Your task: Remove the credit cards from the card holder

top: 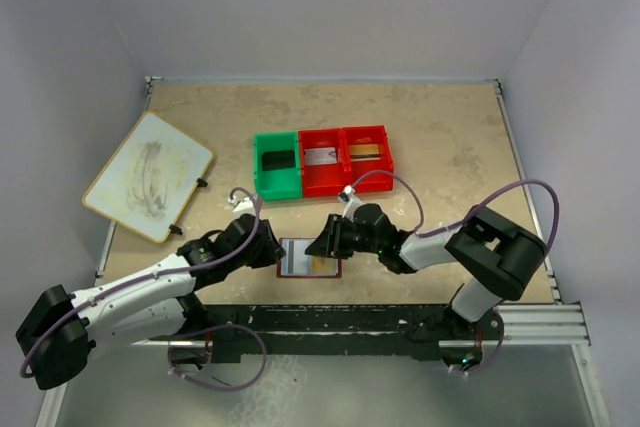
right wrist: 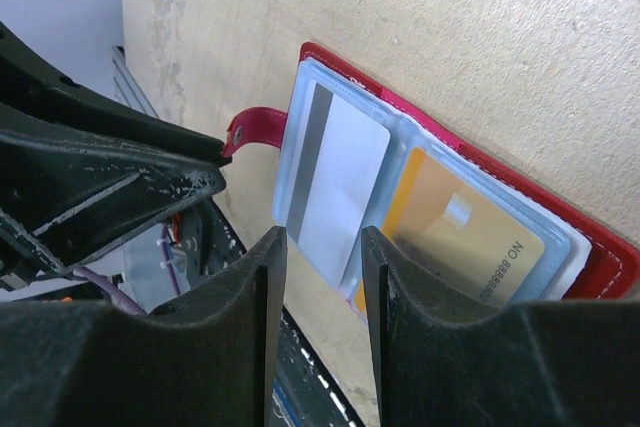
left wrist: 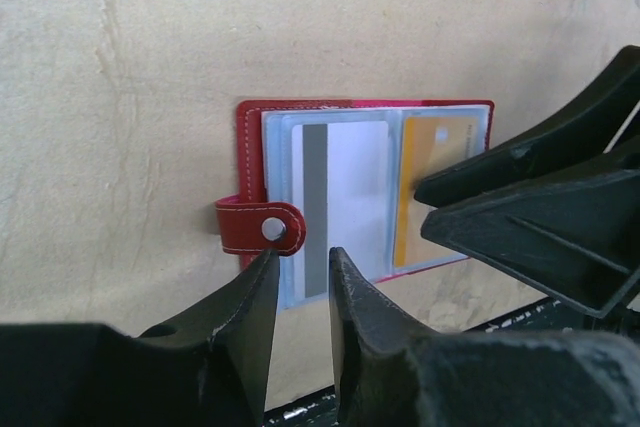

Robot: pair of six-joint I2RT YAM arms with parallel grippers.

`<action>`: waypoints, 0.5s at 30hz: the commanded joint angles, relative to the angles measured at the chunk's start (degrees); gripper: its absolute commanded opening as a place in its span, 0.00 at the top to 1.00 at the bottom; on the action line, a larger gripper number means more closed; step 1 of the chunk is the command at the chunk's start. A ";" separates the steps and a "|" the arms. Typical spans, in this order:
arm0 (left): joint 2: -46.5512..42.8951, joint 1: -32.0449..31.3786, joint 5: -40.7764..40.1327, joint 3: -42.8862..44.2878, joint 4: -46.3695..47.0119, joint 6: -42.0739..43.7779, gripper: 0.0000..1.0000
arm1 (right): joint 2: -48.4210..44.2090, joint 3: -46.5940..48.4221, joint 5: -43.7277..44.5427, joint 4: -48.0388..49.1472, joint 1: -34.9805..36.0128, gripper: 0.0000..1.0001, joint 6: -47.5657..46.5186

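Left jaws and right jaws, both narrowly apart, flank the open maroon folding card holder [left wrist: 250,147] on the beige counter [top: 450,147].

A bin tray [top: 322,190] with one green compartment and two red stands on the beige table [top: 450,137]. A white board [top: 148,176] lies tilted, well left of the tray.
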 commanded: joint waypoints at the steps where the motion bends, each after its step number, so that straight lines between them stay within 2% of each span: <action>1: -0.29 -0.67 2.63 1.98 4.09 1.71 0.75 | 1.06 0.68 -1.70 4.29 0.28 0.61 0.20; 10: -7.53 -1.02 -0.93 6.65 -2.71 1.20 0.70 | 3.50 0.23 -2.18 5.88 0.28 0.61 0.63; 15: -5.72 -1.04 4.63 7.44 -0.40 1.81 0.68 | 4.51 0.08 -2.83 7.91 0.27 0.61 0.87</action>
